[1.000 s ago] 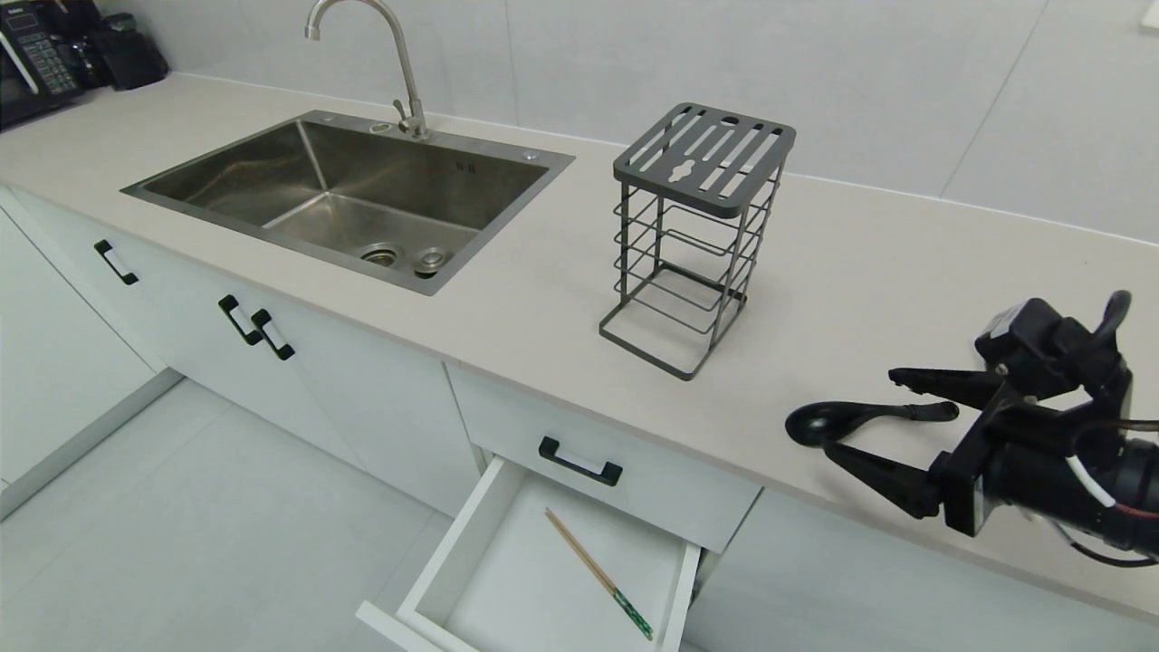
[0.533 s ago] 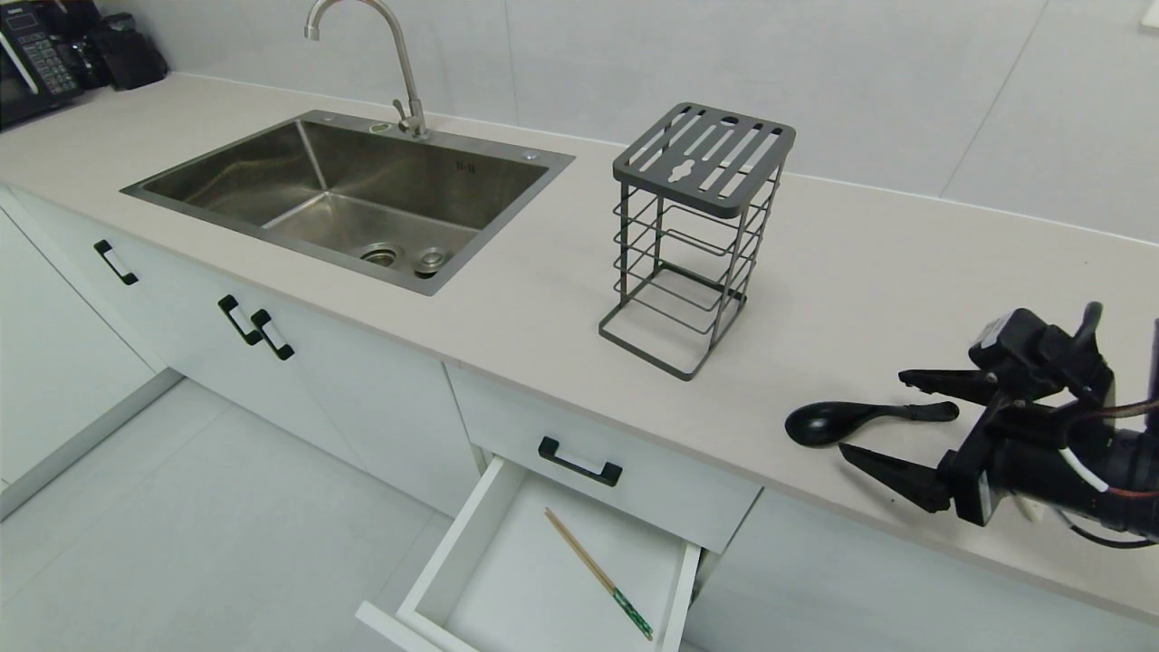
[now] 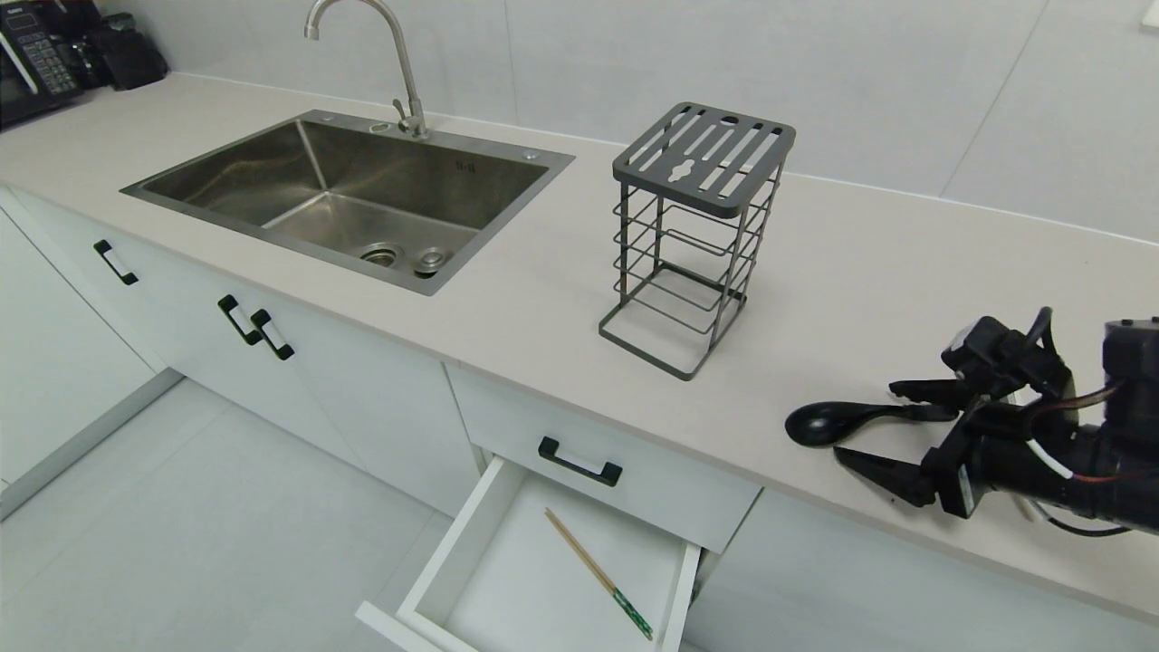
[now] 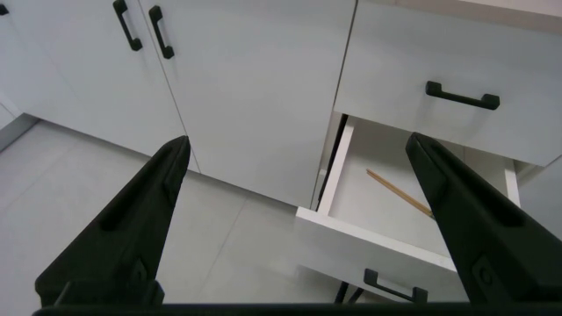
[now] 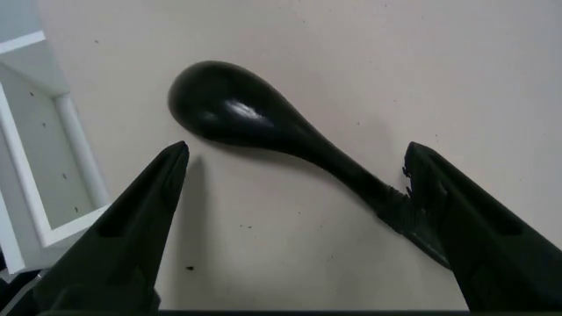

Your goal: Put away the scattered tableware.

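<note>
1. Right gripper: black, two-fingered, jaws spread wide. It sits low over the pale beige countertop, with one finger on either side of the glossy black plastic spoon. The far finger appears to meet the end of the spoon's handle, but contact cannot be confirmed. Nothing is clamped.
2. The spoon lies flat on the countertop near its front edge, at about 4 o'clock from the dark grey wire rack with a slotted top plate. Its bowl points toward 9 o'clock and its handle toward 3 o'clock.
3. Left gripper: jaws apart and holding nothing, hanging in front of the white cabinet fronts, above the floor.
4. White pull-out drawer: open below the counter edge, at about 7 o'clock from the rack. A single wooden chopstick with a green patterned end lies diagonally on its floor.
5. Rectangular stainless-steel sink with a curved chrome tap: set into the countertop at about 10 o'clock from the rack, well apart from the spoon.
</note>
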{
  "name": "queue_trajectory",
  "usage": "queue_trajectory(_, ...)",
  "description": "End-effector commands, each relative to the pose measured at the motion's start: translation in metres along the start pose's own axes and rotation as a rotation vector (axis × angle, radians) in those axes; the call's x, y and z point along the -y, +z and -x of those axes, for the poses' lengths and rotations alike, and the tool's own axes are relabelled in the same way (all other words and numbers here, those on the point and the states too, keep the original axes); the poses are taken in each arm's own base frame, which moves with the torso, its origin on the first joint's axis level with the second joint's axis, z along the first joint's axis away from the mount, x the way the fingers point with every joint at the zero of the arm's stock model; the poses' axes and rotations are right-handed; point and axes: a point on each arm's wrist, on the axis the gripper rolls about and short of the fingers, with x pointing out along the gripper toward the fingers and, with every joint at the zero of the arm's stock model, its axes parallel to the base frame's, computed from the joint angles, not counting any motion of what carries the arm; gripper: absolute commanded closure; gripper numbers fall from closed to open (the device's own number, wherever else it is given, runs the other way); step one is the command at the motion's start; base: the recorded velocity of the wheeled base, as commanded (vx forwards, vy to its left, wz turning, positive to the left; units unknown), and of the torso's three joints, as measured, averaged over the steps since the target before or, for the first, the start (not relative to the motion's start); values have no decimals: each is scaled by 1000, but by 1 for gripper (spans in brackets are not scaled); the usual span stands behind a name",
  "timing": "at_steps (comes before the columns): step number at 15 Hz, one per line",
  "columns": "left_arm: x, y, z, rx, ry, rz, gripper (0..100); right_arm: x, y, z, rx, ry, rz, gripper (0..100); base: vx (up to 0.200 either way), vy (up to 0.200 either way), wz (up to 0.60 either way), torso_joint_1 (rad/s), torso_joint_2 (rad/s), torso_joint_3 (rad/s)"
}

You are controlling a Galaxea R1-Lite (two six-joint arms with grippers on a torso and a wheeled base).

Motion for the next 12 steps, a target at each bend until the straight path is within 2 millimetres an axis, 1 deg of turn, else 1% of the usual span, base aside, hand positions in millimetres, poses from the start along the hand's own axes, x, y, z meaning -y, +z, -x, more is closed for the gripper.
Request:
queue_trajectory(1, 0, 0, 0, -1, 0, 0, 0, 5, -2, -10, -14, 15, -13, 0, 0, 0, 0, 0, 0, 0)
queue_trajectory(3, 0, 0, 0, -1, 0, 0, 0, 11, 2, -19, -11, 12, -15, 0, 0, 0, 0, 0, 0, 0)
queue_trajectory(4, 0, 0, 0, -1, 0, 0, 0, 12, 1, -23, -19, 16, -19, 0, 0, 0, 0, 0, 0, 0)
queue_trajectory(8, 0, 0, 0, -1, 0, 0, 0, 13, -2, -28, -36, 25, -24, 0, 0, 0, 0, 0, 0, 0)
queue_trajectory(9, 0, 0, 0, -1, 0, 0, 0, 13, -3, -29, -38, 26, -26, 100, 0, 0, 0, 0, 0, 0)
queue_trajectory(12, 0, 0, 0, -1, 0, 0, 0, 12, -3, -31, -41, 30, -25, 100, 0, 0, 0, 0, 0, 0)
